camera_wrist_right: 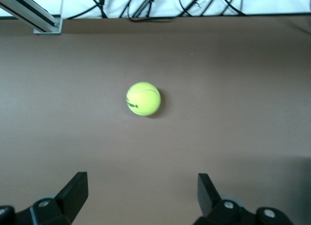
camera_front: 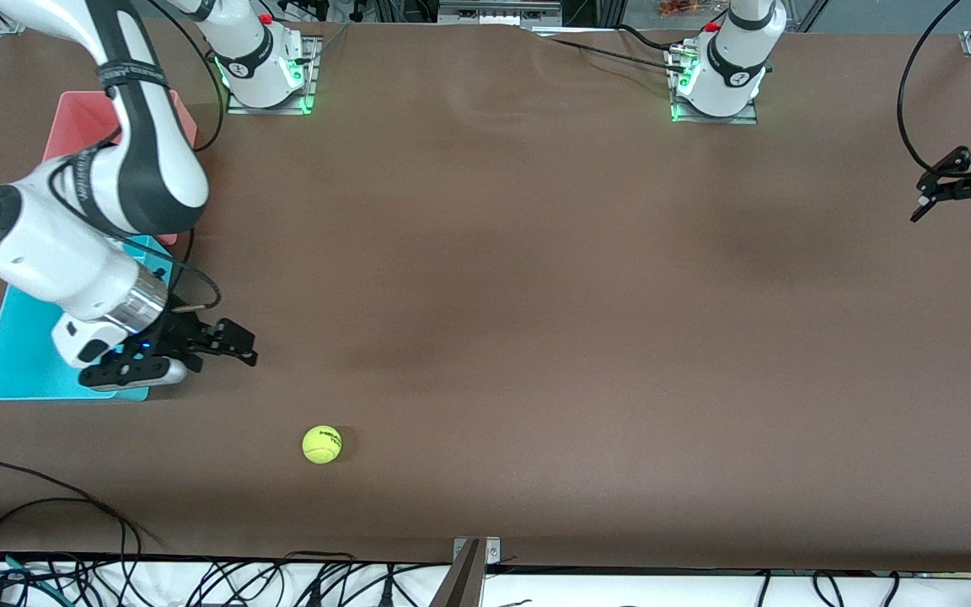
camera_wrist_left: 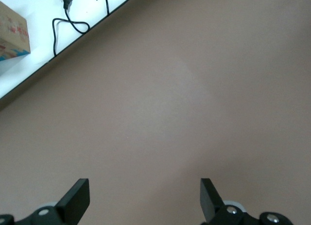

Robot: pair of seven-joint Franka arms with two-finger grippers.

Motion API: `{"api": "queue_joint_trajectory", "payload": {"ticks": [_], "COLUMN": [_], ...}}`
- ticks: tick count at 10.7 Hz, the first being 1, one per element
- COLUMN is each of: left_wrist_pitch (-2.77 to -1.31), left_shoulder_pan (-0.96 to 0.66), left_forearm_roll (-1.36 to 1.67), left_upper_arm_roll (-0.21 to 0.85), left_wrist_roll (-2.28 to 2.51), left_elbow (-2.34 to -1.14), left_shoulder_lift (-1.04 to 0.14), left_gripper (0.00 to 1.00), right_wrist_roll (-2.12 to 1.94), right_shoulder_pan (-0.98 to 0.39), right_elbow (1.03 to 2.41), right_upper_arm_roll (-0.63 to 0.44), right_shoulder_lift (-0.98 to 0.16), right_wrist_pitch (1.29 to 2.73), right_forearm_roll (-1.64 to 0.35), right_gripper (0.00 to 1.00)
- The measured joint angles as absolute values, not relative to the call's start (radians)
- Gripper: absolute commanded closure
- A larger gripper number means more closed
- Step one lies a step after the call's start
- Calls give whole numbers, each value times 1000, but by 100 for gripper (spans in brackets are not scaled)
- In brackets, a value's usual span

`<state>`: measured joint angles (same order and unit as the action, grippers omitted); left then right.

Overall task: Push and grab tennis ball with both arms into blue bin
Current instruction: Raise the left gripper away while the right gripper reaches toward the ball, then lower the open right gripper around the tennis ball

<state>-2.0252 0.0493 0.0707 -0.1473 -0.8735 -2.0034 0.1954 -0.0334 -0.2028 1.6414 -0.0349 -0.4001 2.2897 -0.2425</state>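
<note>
The yellow-green tennis ball [camera_front: 322, 444] [camera_wrist_right: 143, 98] lies on the brown table, nearer to the front camera than the blue bin [camera_front: 22, 358]. The blue bin sits at the right arm's end of the table, partly hidden by the right arm. My right gripper [camera_front: 186, 354] [camera_wrist_right: 142, 198] hangs open and empty over the table beside the bin's edge, with the ball ahead of it and apart from its fingers. My left gripper [camera_front: 957, 232] [camera_wrist_left: 145, 200] is open and empty over bare table at the left arm's end, a long way from the ball.
A pink bin [camera_front: 81, 118] stands farther from the front camera than the blue bin, partly under the right arm. Cables [camera_front: 47, 506] lie along the table's near edge. The left wrist view shows the table's edge and a cardboard box [camera_wrist_left: 12, 30] off it.
</note>
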Motion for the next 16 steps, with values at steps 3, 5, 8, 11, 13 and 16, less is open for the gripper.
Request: {"api": "queue_joint_trajectory", "payload": {"ticks": [3,5,8,11,13,16], "left_wrist_pitch": [-1842,-1752,-1617,-1546,-1542,-1542], "left_shoulder_pan": [44,44,46,49,48,50], "left_forearm_roll": [8,2,1,1,1,1], "left_upper_arm_roll": [-51,-25,40,47,48,47], "left_wrist_roll": [-643,-430,-263,-244,-244,-244], "left_elbow": [-1878,-1843,-1786,-1754,-1753,-1753], "left_shoulder_lift": [197,197,197,196,191,184], "left_gripper": [0,0,0,0,0,0], "right_wrist_roll": [-33,-33,-29,-29,-42,-97], "right_shoulder_pan": [-221,-222,-228,-242,-256,-261], "right_elbow": [1640,1638,1606,1587,1580,1579], "right_upper_arm_roll": [-37,-33,4,28,31,31], "right_shoulder_lift": [-458,-528,-615,-701,-741,-756], "right_wrist_pitch": [2442,2590,2701,2849,2886,2896], "right_forearm_roll": [-242,-242,-243,-242,-234,-219], "right_gripper": [0,0,0,0,0,0]}}
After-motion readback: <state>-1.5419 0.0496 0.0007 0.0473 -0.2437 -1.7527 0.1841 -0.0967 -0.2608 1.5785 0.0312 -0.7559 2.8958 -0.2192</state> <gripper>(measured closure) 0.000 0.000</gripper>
